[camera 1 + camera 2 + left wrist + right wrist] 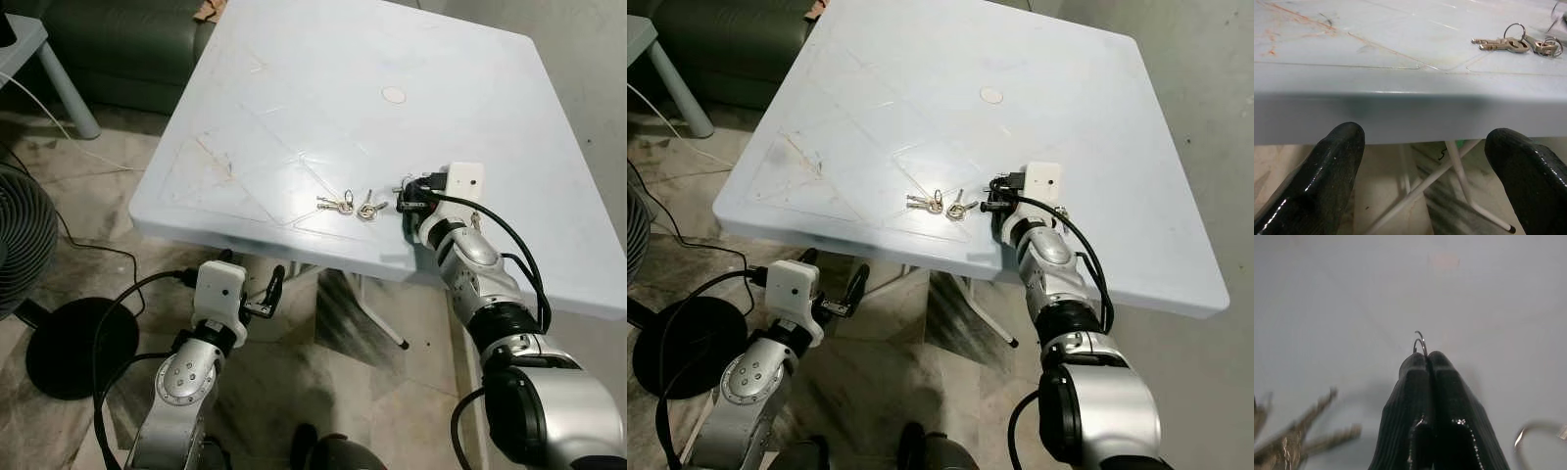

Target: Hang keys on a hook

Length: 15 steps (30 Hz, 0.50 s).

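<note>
Fingers of the right gripper [1426, 357] pinch a thin key ring [1420, 341] over the table [294, 88]; three key bunches [351, 206] lie beside. The left gripper [1425, 147] gapes below the edge.

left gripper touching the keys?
No. The left gripper hangs open below the table edge, while the keys lie on top, well apart from it.

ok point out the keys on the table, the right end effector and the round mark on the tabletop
keys [336, 205]: left eye view, on the blade of the left-hand set.
right end effector [1426, 357]: right wrist view, at the closed fingertips, which pinch a wire ring.
round mark [393, 95]: left eye view, on the middle of the mark.
</note>
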Tool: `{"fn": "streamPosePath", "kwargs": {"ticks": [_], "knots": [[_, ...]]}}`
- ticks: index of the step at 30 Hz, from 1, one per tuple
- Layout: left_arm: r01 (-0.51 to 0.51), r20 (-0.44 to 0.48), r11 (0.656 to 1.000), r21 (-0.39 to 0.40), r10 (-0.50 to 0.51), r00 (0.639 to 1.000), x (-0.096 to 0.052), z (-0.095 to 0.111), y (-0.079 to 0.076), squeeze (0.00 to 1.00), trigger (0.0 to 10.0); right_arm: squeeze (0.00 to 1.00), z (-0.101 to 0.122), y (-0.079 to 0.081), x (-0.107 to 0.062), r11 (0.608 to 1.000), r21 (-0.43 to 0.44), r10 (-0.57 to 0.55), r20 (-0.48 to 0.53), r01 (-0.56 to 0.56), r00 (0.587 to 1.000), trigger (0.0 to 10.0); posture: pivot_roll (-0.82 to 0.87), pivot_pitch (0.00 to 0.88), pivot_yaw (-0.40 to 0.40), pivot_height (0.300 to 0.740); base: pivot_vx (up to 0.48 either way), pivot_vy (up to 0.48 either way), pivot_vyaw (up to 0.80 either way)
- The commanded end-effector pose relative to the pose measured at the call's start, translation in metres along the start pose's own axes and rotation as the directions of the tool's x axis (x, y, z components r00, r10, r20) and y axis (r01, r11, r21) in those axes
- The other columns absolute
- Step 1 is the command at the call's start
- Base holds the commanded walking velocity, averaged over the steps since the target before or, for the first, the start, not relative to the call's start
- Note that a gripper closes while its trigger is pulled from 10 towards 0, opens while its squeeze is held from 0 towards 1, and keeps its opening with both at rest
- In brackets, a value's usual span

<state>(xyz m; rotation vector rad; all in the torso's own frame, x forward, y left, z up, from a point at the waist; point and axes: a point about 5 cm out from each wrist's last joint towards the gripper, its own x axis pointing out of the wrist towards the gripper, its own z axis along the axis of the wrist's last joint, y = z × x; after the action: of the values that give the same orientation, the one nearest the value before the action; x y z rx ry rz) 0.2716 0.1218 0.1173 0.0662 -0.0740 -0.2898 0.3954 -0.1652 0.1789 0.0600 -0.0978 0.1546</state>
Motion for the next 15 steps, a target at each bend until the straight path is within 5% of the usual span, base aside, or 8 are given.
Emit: {"fn": "streamPosePath", "kwargs": {"ticks": [1, 4, 5, 15], "knots": [[0.003, 0.001, 1.0, -0.022, -0.003, 1.0, 0.002, 0.001, -0.003, 0.0, 10.0, 0.0, 0.014, -0.013, -0.004, 1.0, 0.01, -0.025, 0.084, 0.024, 0.996, 0.0, 0.23, 0.238, -0.166, 0.74, 0.0, 0.0, 0.0], [-0.001, 0.017, 1.0, -0.03, 0.002, 1.0, 0.007, 0.005, -0.001, 0.0, 10.0, 0.0, 0.024, -0.012, -0.01, 0.999, -0.015, 0.041, 0.193, -0.038, 0.98, 0.2, 0.22, 0.228, -0.162, 0.74, 0.0, 0.0, 0.0], [0.0, 0.028, 0.999, -0.037, 0.002, 1.0, 0.009, 0.008, -0.001, 0.0, 10.0, 0.0, 0.025, -0.011, -0.015, 0.995, 0.03, 0.091, 0.223, -0.1, 0.971, 10.0, 0.21, 0.223, -0.16, 0.74, 0.0, 0.0, 0.0], [0.021, 0.08, 0.998, -0.059, -0.016, 0.997, 0.026, 0.023, 0.0, 0.0, 10.0, 0.0, 0.009, -0.018, -0.058, 0.995, -0.027, 0.103, 0.245, -0.099, 0.964, 10.0, 0.16, 0.201, -0.135, 0.74, 0.0, 0.0, 0.0]]}}
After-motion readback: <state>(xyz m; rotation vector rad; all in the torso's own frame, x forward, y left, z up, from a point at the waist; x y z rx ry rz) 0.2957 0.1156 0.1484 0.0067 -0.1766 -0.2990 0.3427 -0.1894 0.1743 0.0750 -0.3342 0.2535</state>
